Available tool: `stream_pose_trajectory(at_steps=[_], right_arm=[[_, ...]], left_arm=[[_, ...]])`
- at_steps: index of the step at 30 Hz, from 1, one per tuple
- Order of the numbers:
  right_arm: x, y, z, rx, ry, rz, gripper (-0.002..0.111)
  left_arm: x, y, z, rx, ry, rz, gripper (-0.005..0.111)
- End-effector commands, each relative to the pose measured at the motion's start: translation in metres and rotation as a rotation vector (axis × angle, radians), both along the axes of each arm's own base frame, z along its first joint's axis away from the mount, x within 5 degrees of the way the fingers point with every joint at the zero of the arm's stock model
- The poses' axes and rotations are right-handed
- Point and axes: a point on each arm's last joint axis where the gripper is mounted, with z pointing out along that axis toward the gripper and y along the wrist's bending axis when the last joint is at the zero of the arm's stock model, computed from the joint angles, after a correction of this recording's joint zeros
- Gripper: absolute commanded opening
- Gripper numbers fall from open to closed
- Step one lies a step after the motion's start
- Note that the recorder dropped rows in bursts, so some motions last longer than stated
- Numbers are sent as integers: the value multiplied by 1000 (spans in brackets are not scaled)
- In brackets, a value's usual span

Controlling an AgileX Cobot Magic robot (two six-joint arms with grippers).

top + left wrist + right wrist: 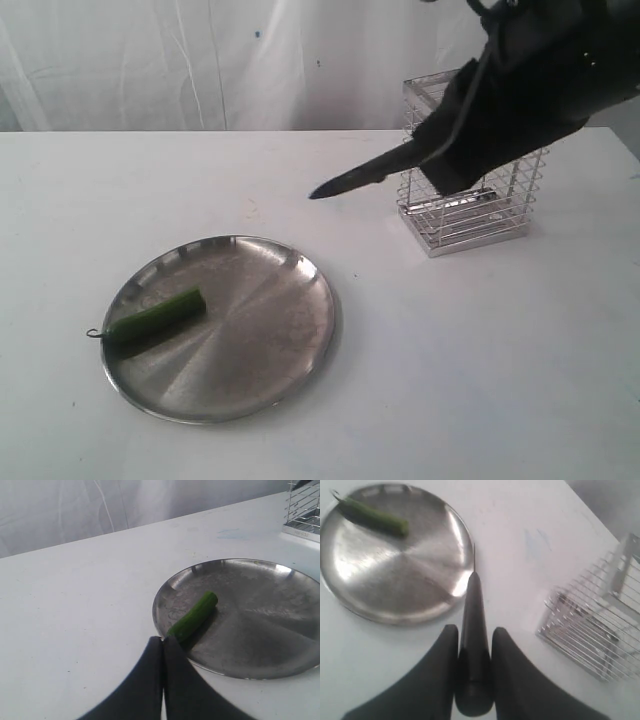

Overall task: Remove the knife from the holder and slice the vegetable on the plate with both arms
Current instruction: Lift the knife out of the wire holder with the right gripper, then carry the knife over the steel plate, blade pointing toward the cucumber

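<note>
Steel plate (270, 340): on white table (480, 360), well apart from holder (470, 215).
Vegetable (155, 315): lying on plate near its rim.
Right gripper (475, 645): clamped on knife (365, 177), raised beside holder, blade aimed toward plate.
Left gripper (162, 642): closed, empty, held above table, away from plate.

Knife out of holder, held in air over table

R gripper (450, 160) at 1 o'clock grips knife (365, 178), blade pointing toward 9 o'clock, tip off the table & clear of plate (250, 350). Wire holder (470, 205) stands just behind gripper, partly hidden. Plate sits at 7 o'clock w/ green vegetable (155, 316) lying near its 9 o'clock rim, stem poking over edge. White table (480, 380), white curtain behind.
</note>
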Motion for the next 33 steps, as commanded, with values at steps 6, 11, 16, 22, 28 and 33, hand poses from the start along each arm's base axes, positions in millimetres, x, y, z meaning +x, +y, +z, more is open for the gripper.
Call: stream_pose_trajectory(at_steps=[6,11,16,22,28,33], right_arm=[[-21,25,-40,260,-46,8,3],[-27,32,-80,361,-56,-14,0],[-31,24,-114,412,-87,-64,0],[-31,22,-144,374,-43,-93,0],[-19,33,-166,352,-45,-108,0],[-12,46,-185,329,-39,-100,0]], left_arm=[[0,0,-1,-3,3,3,0],[0,0,-1,-3,3,3,0],[0,0,-1,-3,3,3,0],[0,0,-1,-3,3,3,0],[0,0,-1,-3,3,3,0],[0,0,-1,-3,3,3,0]])
